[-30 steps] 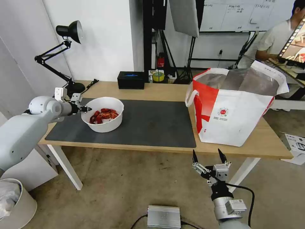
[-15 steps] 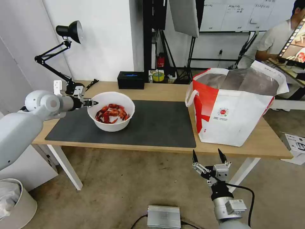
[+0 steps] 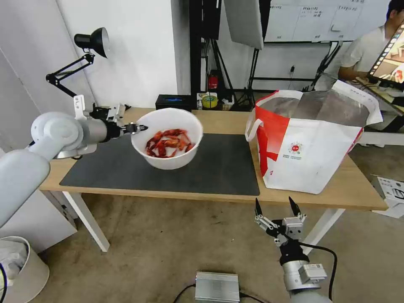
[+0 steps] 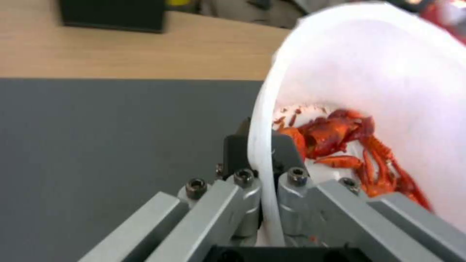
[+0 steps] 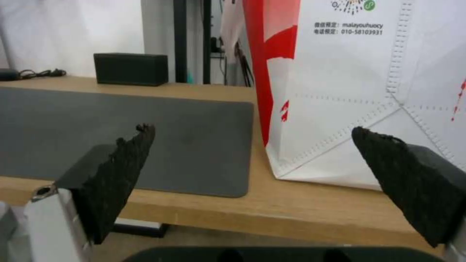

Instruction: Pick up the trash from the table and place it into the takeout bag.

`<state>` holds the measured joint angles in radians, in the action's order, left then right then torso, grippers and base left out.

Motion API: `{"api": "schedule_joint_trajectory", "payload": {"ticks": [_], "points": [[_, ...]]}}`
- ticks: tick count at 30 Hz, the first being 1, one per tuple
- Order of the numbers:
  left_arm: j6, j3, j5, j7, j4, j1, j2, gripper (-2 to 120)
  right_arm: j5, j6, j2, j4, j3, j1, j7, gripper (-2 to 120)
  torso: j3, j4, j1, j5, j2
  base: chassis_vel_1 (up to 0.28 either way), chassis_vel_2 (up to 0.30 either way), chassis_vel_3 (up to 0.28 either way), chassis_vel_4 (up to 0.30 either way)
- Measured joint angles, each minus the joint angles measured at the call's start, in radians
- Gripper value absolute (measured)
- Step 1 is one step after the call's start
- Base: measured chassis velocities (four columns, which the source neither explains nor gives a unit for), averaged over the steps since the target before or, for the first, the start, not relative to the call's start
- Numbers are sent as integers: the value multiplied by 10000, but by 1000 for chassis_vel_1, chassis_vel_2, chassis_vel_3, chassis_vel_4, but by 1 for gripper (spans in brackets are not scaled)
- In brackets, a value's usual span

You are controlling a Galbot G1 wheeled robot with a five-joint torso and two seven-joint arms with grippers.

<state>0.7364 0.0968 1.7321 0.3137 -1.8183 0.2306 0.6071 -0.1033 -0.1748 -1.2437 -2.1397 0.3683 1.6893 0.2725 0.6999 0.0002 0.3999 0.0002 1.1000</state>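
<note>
A white round bowl (image 3: 168,139) of red scraps, the trash, hangs in the air above the dark grey mat (image 3: 210,168), tilted toward me. My left gripper (image 3: 135,127) is shut on its left rim; in the left wrist view the fingers (image 4: 252,174) pinch the bowl's (image 4: 388,72) thin white edge. The takeout bag (image 3: 311,143), white and red with a silvery lining, stands open on the table's (image 3: 210,120) right end. My right gripper (image 3: 275,207) waits open below the table's front edge, near the bag's (image 5: 369,91) lower corner.
A black box (image 3: 173,105) sits at the table's back edge, and a black desk lamp (image 3: 90,42) is at the back left corner. A grey metal box (image 3: 217,287) lies on the floor. A white bin (image 3: 17,269) stands at the lower left.
My left gripper has lifted the bowl off the mat and carried it up and to the right, toward the bag. The right arm has not moved.
</note>
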Motion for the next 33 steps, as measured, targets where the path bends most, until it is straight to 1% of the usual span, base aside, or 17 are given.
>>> {"api": "schedule_joint_trajectory", "payload": {"ticks": [3, 4, 6, 7, 8, 10, 11, 13, 14, 17, 18, 20, 21, 22, 27, 31, 33], "points": [[-1, 539, 606, 356, -451, -737, 381, 0, 0, 0, 0, 0, 0, -1, 0, 100, 1, -2, 1, 1, 0, 0, 0, 0, 0], [-1, 539, 606, 356, -451, -737, 381, 0, 0, 0, 0, 0, 0, -1, 0, 100, 1, -2, 1, 1, 0, 0, 0, 0, 0], [-3, 1026, 939, 578, -543, -1462, 819, 0, 0, 0, 0, 0, 0, 0, 0, 100, 1, -2, 0, 1, 0, 0, 0, 0, 0], [-3, 1026, 939, 578, -543, -1462, 819, 0, 0, 0, 0, 0, 0, 0, 0, 100, 1, -2, 0, 1, 0, 0, 0, 0, 0], [-12, 1263, 1124, 711, -503, -1910, 1154, 0, 0, 0, 0, 0, 0, 0, 0, 100, 1, -1, 0, 0, 0, 0, 0, 0, 0], [-45, 1596, 1323, 890, -282, -2587, 1694, 0, 0, 0, 0, 0, 0, 1, 1, 100, 1, -4, 1, 3, 0, 0, 0, 0, 0], [-45, 1596, 1323, 890, -282, -2587, 1694, 0, 0, 0, 0, 0, 0, 1, 1, 100, 1, -4, 1, 3, 0, 0, 0, 0, 0], [-86, 1943, 1450, 1018, 54, -3184, 2344, 0, 0, 0, 0, 0, 0, 0, 0, 100, 1, -3, 1, 0, 0, 0, 0, 0, 0], [-86, 1943, 1450, 1018, 54, -3184, 2344, 0, 0, 0, 0, 0, 0, 0, 0, 100, 1, -3, 1, 0, 0, 0, 0, 0, 0], [-124, 2374, 1638, 1159, 646, -3935, 3308, 0, 0, 0, 0, 0, 0, 0, 1, 100, 1, -1, 1, 3, 0, 0, 0, 0, 0], [-124, 2374, 1638, 1159, 646, -3935, 3308, 0, 0, 0, 0, 0, 0, 0, 1, 100, 1, -1, 1, 3, 0, 0, 0, 0, 0], [-138, 2669, 1627, 1171, 1186, -4369, 4191, 0, 0, 0, 0, 0, 0, 0, 1, 100, 1, -4, 1, 3, -1, 0, 0, 0, 0], [-150, 2744, 1601, 1171, 1328, -4472, 4440, 0, 0, 0, 0, 0, 0, 0, 0, 100, 2, -5, 1, 2, -1, 0, 0, 0, 0], [-150, 2744, 1601, 1171, 1328, -4472, 4440, 0, 0, 0, 0, 0, 0, 0, 0, 100, 2, -5, 1, 2, -1, 0, 0, 0, 0], [-222, 3045, 1500, 1164, 1897, -4813, 5238, 0, 0, 0, 0, 0, 0, 0, 0, 100, 1, -2, 1, 0, 0, 0, 0, 0, 0], [-284, 3113, 1471, 1214, 2139, -4882, 5534, 0, 0, 0, 0, 0, 0, 0, 0, 100, 2, 0, 1, -1, -1, 0, 0, 0, 0], [-382, 3288, 1471, 1361, 2411, -4949, 5953, 0, 0, 0, 0, 0, 0, 0, 0, 100, 1, -2, 1, 0, 0, 0, 0, 0, 0]]}}
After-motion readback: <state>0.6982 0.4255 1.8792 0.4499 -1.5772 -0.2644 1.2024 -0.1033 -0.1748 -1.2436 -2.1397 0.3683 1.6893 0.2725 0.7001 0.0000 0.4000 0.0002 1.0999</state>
